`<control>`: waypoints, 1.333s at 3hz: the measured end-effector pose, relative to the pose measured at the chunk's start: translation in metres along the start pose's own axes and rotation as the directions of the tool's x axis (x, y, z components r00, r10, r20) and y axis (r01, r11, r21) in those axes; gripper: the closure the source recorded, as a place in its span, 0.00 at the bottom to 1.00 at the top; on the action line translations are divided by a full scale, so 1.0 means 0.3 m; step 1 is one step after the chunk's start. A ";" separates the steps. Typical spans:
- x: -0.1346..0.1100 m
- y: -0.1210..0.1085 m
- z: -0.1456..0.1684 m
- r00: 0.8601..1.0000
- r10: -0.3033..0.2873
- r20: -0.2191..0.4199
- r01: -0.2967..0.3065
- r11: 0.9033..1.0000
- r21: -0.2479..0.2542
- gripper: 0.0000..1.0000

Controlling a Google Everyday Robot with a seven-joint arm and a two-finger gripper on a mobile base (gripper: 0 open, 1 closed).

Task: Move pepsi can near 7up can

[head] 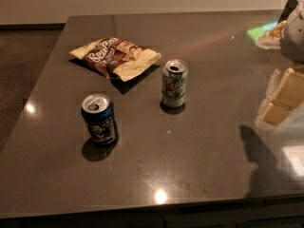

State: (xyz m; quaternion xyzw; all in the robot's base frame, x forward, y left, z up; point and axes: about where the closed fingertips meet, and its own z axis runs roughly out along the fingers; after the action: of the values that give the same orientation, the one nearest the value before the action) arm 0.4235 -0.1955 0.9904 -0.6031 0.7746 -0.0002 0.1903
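The pepsi can (pixel 99 119) is dark blue with a silver top. It stands upright on the dark table (pixel 199 151), left of the middle and toward the front. The 7up can (pixel 174 83) is white with green lettering and stands upright near the table's middle, behind and to the right of the pepsi can. The two cans stand well apart. My gripper (pixel 280 101) shows as cream-coloured parts at the right edge of the view, above the table and far to the right of both cans. It holds nothing that I can see.
A brown and cream snack bag (pixel 115 57) lies flat behind the cans, toward the back left. The arm's shadow (pixel 261 160) falls on the table's front right. The table's left edge drops to dark floor (pixel 23 70).
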 end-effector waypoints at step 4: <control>-0.338 0.204 -0.036 0.952 0.132 0.277 -0.181 0.971 0.158 0.00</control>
State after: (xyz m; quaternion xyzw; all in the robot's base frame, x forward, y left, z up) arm 0.3834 -0.0865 1.0162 -0.5144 0.7844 0.0248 0.3455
